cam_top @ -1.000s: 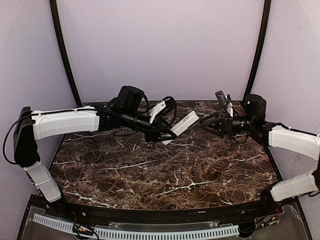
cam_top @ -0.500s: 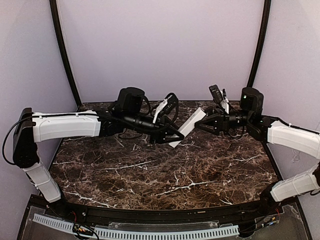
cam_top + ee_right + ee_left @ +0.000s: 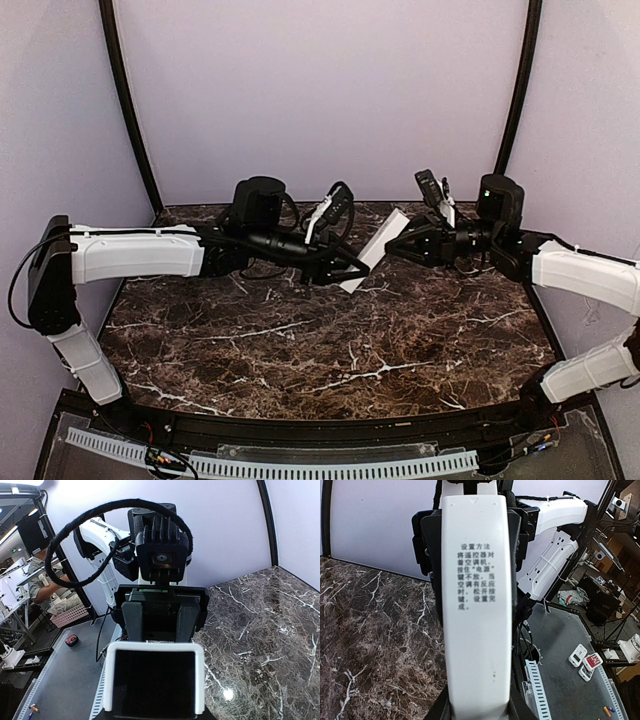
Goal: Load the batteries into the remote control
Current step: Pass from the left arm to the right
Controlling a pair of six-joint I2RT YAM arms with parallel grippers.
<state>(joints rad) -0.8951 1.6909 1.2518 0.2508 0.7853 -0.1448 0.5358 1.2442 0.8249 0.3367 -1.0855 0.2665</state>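
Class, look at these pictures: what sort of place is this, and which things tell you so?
Probably a robotics lab booth: two arms bolted at a marble table, plain lilac backdrop walls, and cluttered workbenches beyond, with a person at one.

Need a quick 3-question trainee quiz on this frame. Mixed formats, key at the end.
1. True or false: nothing grips the remote control.
2. The remote face toward the left wrist camera shows: A) buttons, B) printed text, C) a screen.
3. Which gripper's fingers flank the remote's end away from the left gripper?
Key: 1 false, the left gripper's fingers clamp it at one end; 2 B; 3 the right gripper.
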